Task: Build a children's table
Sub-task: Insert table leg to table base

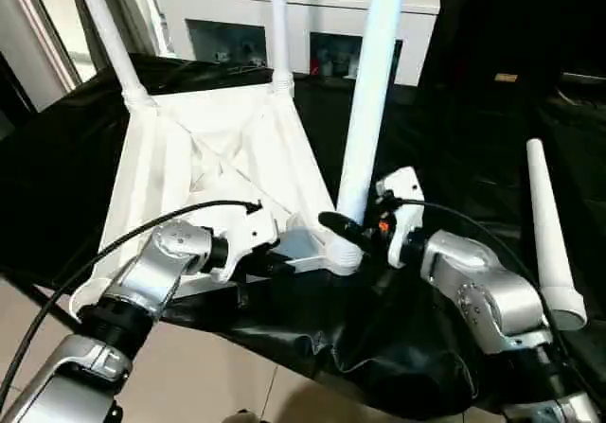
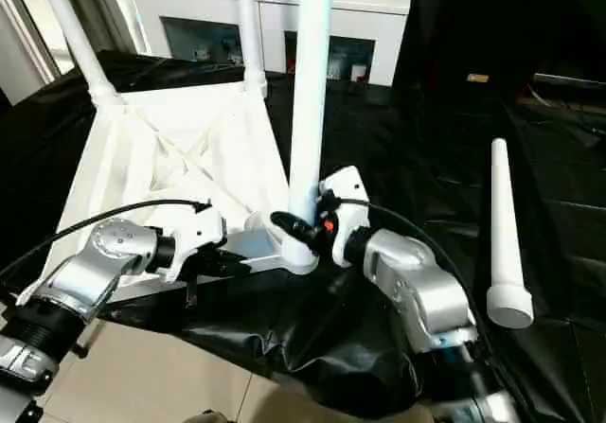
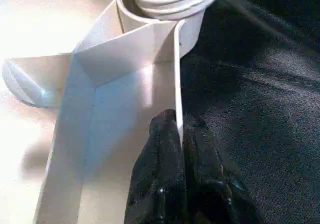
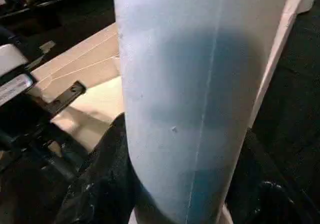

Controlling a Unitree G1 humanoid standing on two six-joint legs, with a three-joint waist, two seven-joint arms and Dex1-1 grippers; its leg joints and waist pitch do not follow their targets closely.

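Observation:
The children's table top (image 1: 204,158) lies upside down on the black-draped work table, ribbed underside up. Two white legs (image 1: 109,35) (image 1: 277,26) stand in its far corner sockets. A third leg (image 1: 369,92) stands upright in the near right socket (image 1: 341,253). My right gripper (image 1: 346,229) is shut around this leg just above the socket, its fingers (image 4: 105,184) on either side of the tube. My left gripper (image 3: 177,129) is shut on the thin rim wall of the top (image 3: 176,73), close to that same socket. A fourth leg (image 1: 549,224) lies loose on the cloth at the right.
The black cloth (image 1: 379,347) hangs in folds over the work table's near edge, above a tiled floor (image 1: 218,385). A white cabinet (image 1: 284,7) stands behind the table. Black cables (image 1: 114,243) run along both forearms.

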